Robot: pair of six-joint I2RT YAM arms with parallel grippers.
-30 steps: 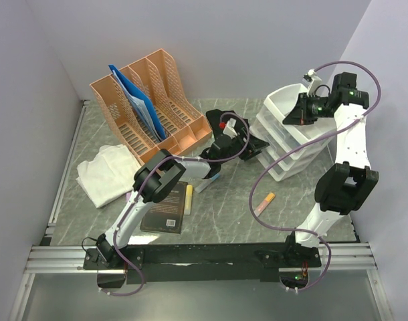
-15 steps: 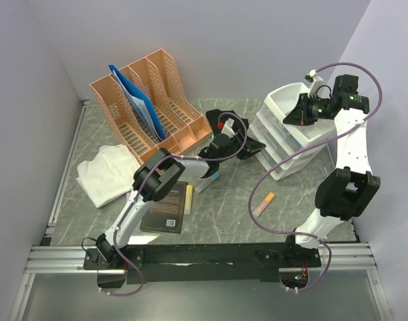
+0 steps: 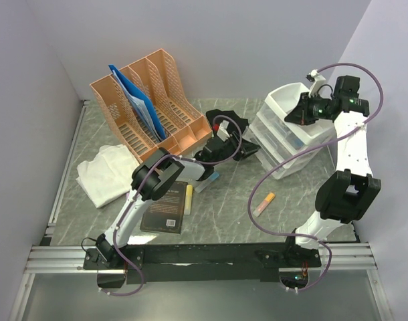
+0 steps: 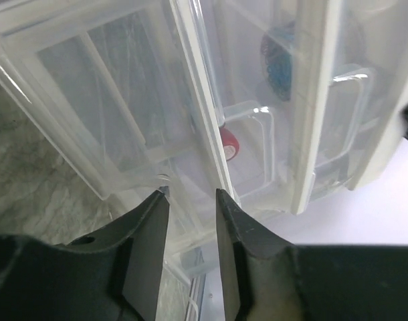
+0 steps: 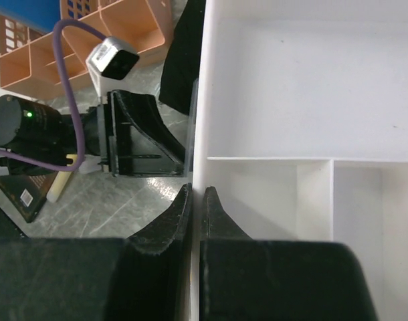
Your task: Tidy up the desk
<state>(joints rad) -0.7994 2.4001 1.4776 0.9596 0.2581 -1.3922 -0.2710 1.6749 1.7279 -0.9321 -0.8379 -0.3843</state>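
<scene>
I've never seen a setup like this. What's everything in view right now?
desk: one, grey-green marble, under everything
file organizer: one, orange, back left
folder: one, blue, in the organizer
cloth: one, white, left side
book: one, dark, front left
pen: one, yellow, beside the book
marker: one, orange-pink, front right
drawer unit: one, clear, back right
top tray: one, white, on the drawer unit
left gripper: black, fingers astride a drawer's front edge
right gripper: black, shut on the tray's rim
</scene>
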